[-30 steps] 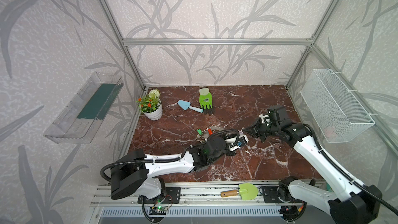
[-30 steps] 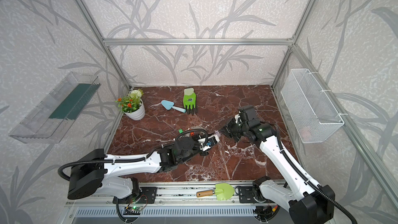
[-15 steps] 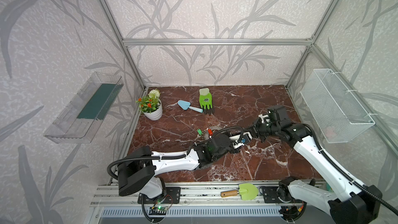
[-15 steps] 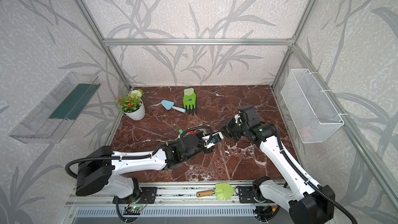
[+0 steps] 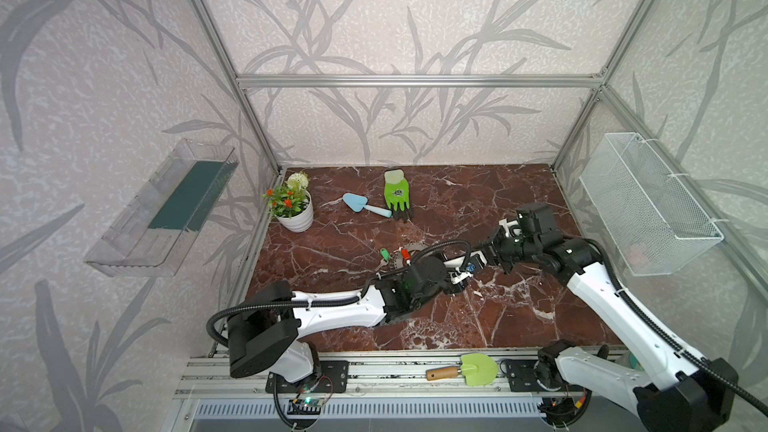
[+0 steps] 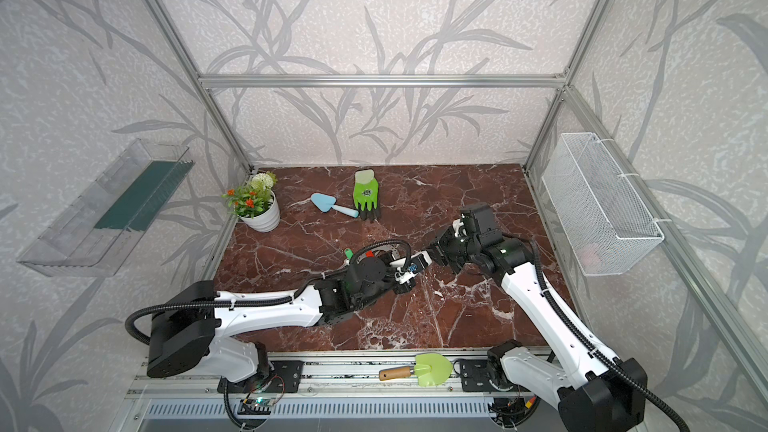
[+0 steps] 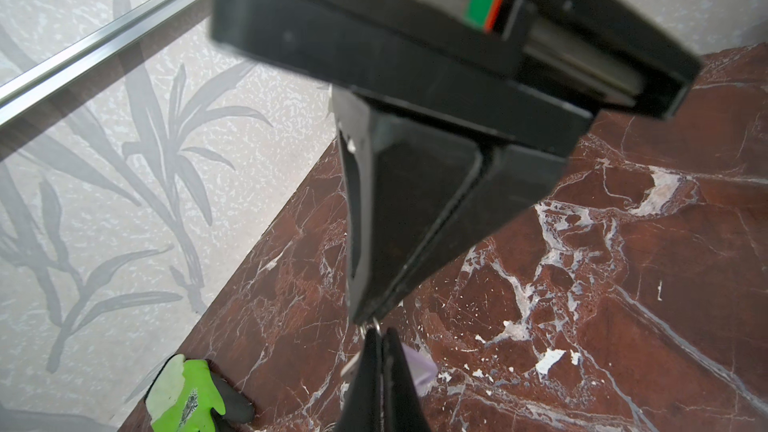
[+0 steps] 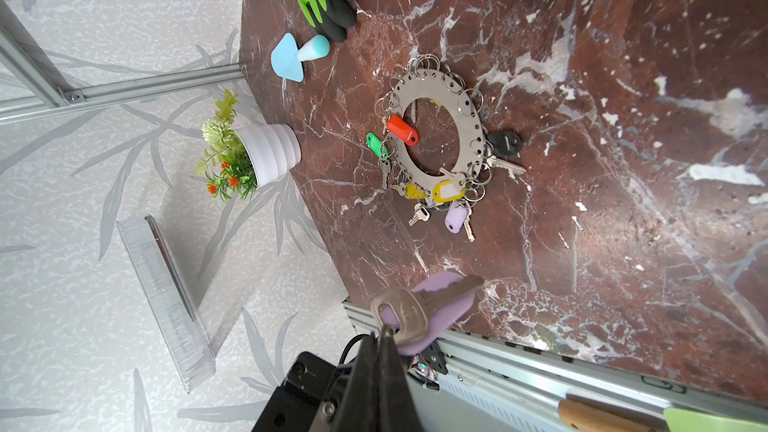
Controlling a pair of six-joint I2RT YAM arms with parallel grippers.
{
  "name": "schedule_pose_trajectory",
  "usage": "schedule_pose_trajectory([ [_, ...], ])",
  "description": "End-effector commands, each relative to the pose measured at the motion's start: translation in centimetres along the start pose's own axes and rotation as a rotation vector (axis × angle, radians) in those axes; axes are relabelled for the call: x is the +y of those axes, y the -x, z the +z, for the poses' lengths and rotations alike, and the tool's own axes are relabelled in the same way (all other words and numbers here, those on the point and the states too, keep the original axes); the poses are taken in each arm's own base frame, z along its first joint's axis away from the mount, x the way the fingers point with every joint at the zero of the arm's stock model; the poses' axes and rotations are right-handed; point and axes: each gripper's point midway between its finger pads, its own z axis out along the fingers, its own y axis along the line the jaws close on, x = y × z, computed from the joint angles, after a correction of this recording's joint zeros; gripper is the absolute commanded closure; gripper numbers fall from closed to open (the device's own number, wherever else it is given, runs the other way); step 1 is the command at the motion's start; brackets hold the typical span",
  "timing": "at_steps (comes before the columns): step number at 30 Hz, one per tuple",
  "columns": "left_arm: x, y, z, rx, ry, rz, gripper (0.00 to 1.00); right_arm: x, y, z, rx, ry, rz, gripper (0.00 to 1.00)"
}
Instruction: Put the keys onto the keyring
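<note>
My right gripper (image 8: pixel 379 336) pinches the lilac key (image 8: pixel 452 314) by its split ring; my left gripper (image 7: pixel 379 332) clamps that ring too, apart from the keyring (image 8: pixel 417 81) on the table (image 8: pixel 623 151).

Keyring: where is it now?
The keyring lies flat mid-table in both top views, partly hidden behind the left arm's cable, red key tag and green key tag at its left edge.
</note>
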Motion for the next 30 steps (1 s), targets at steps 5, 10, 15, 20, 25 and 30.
schedule_pose_trajectory([
  [5, 2.4, 0.6, -2.5, -0.029, 0.01, -0.167, 1.0, 3.2, -0.1, -2.5, -0.1, 0.148, -0.322, 0.49],
  [10, 4.2, 0.7, -4.8, -0.057, -0.005, -0.262, 1.0, 5.3, -0.6, -4.6, -0.173, 0.245, -0.584, 0.16],
  [15, 6.3, 1.5, -8.1, -0.146, -0.074, -0.405, 1.0, 6.3, -0.2, -5.9, -0.372, 0.332, -0.976, 0.01],
  [20, 6.0, 3.0, -10.5, -0.227, -0.163, -0.391, 1.0, 5.8, -0.5, -4.8, -0.45, 0.427, -1.154, 0.01],
  [25, 6.4, 4.7, -12.0, -0.357, -0.255, -0.45, 1.0, 7.4, -4.5, -6.0, -0.403, 0.7, -1.324, 0.12],
  [30, 6.5, 6.1, -12.9, -0.473, -0.346, -0.523, 1.0, 8.2, -7.1, -6.2, -0.249, 0.848, -1.32, 0.28],
])
